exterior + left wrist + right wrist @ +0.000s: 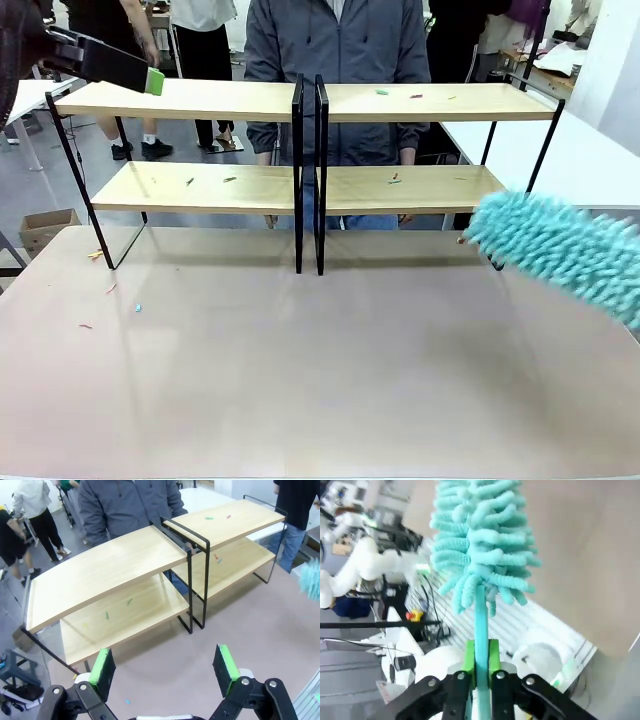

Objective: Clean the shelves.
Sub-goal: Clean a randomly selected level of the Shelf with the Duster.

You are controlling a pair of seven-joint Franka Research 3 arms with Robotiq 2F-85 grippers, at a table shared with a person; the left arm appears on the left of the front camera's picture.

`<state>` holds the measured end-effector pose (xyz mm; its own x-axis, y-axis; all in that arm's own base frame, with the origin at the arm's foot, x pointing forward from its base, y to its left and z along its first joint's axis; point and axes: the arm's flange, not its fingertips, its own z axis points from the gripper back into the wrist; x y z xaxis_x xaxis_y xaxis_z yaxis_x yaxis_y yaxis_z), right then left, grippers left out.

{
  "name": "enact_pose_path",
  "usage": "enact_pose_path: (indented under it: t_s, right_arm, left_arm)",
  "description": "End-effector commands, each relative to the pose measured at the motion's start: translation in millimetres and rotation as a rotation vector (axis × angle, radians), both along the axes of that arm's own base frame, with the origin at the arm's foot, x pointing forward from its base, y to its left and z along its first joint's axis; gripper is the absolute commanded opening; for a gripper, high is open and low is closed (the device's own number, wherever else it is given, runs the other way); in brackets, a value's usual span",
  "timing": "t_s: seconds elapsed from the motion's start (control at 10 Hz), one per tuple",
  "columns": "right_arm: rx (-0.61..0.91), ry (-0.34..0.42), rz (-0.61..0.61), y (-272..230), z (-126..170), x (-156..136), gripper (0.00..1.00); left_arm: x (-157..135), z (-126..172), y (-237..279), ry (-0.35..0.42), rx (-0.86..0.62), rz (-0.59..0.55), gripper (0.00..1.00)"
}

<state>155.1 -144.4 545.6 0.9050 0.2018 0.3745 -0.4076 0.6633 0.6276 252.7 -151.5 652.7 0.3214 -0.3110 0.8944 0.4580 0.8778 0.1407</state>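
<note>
Two matching two-tier shelves (210,100) of thin black metal frame and long light-wood boards stand side by side along the far edge of the pale brown table (320,390), their inner frames meeting at the middle of that edge and their outer ends close to the left and right edges. Small green and red scraps (380,92) lie on the boards, and a few more lie on the table near its left edge. A person in a grey jacket (335,40) stands just behind the shelves.

The left end effector (165,667) is spread wide with nothing between its green pads, and it looks down on the shelves (100,572) from their left end; in the front view it (150,78) hangs over the left end of the top board.

The right end effector (481,657) is clamped narrow on the thin teal handle of a fluffy teal duster (482,545). The duster's head (565,250) is raised near the table's right edge, its tip just beside the right end of the lower board; whether they touch cannot be told
</note>
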Motion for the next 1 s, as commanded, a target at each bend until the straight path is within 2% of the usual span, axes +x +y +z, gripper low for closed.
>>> enact_pose_path:
  t_s: [0.0, 0.1, 0.2, 0.3, 0.4, 0.5, 0.7, 0.8, 0.9]
  right_arm:
    - [0.246, -0.387, 0.048, -17, 17, 8, 0.12]
    - [0.350, -0.515, 0.003, -28, 19, 4, 0.12]
    - [0.436, -0.611, -0.073, -38, 18, 5, 0.12]
    - [0.460, -0.579, -0.134, -39, 14, 12, 0.12]
    - [0.420, -0.531, -0.145, -34, 12, 16, 0.12]
    - [0.375, -0.472, -0.151, -51, 31, -3, 0.12]
    - [0.375, -0.472, -0.151, -51, 31, -3, 0.12]
    - [0.405, -0.475, -0.166, -48, 20, 4, 0.12]
    - [0.282, -0.388, -0.096, -28, 8, 16, 0.12]
  left_arm:
    - [0, -3, 0, -0.004, -0.001, 0.001, 1.00]
    - [0, -3, 0, -0.004, -0.001, 0.001, 1.00]
    - [0, -3, 0, -0.004, -0.001, 0.001, 1.00]
    - [0, -3, 0, -0.004, -0.001, 0.001, 1.00]
    - [0, -3, 0, -0.004, -0.001, 0.001, 1.00]
    - [0, -3, 0, -0.004, -0.001, 0.001, 1.00]
    - [0, -3, 0, -0.004, -0.001, 0.001, 1.00]
    - [0, -3, 0, -0.004, -0.001, 0.001, 1.00]
    - [0, -3, 0, -0.004, -0.001, 0.001, 1.00]
